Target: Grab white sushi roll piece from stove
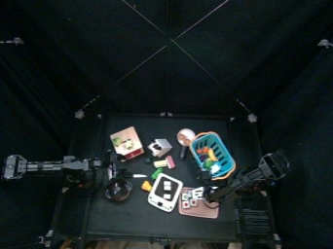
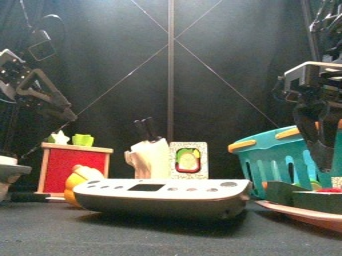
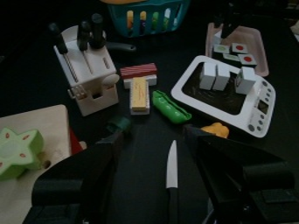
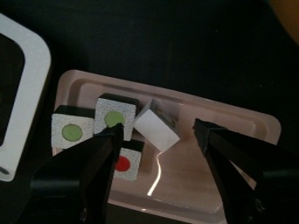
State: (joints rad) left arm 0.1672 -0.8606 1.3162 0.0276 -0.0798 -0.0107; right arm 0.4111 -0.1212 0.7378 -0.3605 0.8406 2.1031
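Over the table's front right corner, in the top view, my right gripper hangs above the pink tray, just beside the white stove. My left arm rests at the left edge, near a dark pan. The teal basket sits behind my right arm.

In the front view, the stove lies low and wide before the knife block; the basket stands at the right.

In the left wrist view, my left gripper stands wide open over a knife, holding nothing. White rolls sit on the stove, near the tray.

In the right wrist view, my right jaws are spread wide and empty above the tray. A white piece lies between them, beside rolls with green centres.
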